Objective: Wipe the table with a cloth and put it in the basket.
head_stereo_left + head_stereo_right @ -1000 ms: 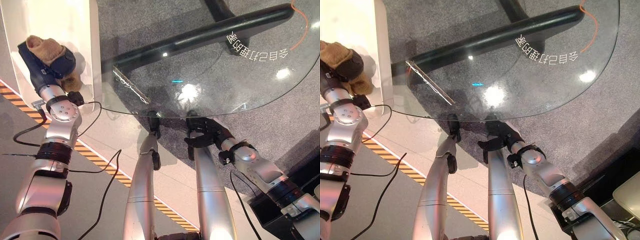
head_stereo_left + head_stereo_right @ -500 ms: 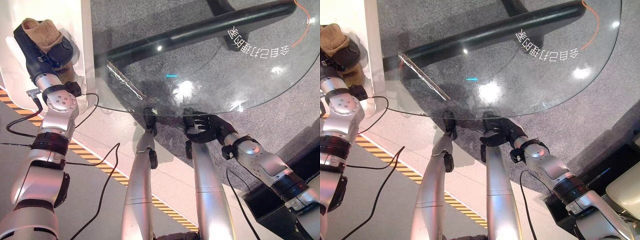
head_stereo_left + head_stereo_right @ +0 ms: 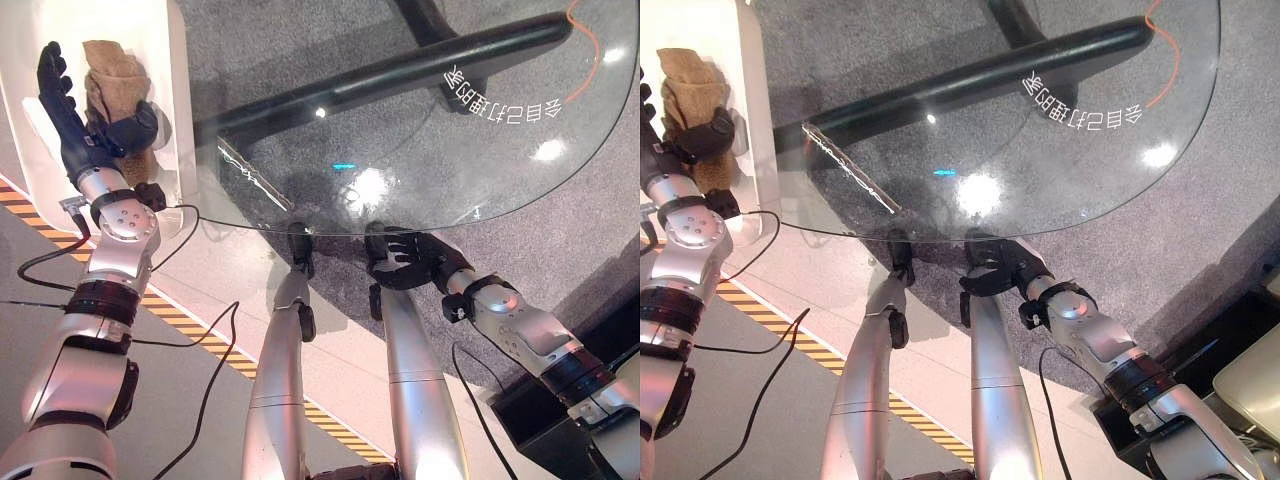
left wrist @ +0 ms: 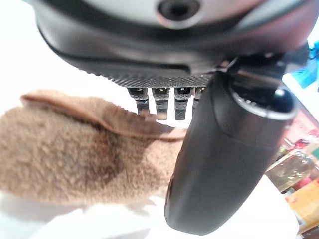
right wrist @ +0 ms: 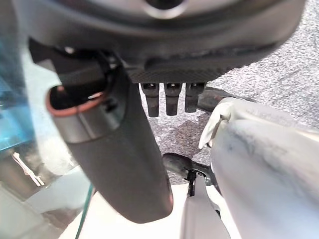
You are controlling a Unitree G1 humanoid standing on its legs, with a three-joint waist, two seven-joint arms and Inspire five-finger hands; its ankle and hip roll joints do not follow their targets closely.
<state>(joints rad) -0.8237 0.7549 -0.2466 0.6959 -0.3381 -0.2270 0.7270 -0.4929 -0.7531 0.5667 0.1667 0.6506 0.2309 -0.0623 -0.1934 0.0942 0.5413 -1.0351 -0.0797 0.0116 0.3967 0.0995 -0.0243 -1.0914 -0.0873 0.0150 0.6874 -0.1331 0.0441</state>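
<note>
While the left robot hand (image 3: 75, 135) is spread open, fingers straight, the crumpled brown fuzzy cloth (image 3: 113, 80) lies against its thumb inside the white plastic basket (image 3: 172, 60); right robot hand (image 3: 405, 258) hangs relaxed just off the near edge of the round glass surface (image 3: 480, 150).

A round glass table (image 3: 480, 150) on a dark crossbar base stands over grey speckled floor (image 3: 330, 40).

Both eye views look steeply down from the head, sharing the glass table (image 3: 420, 130) and the white basket (image 3: 170, 70); the left wrist view sits very close over the brown cloth (image 4: 65, 149); the right wrist view faces grey carpet (image 5: 279, 79).
</note>
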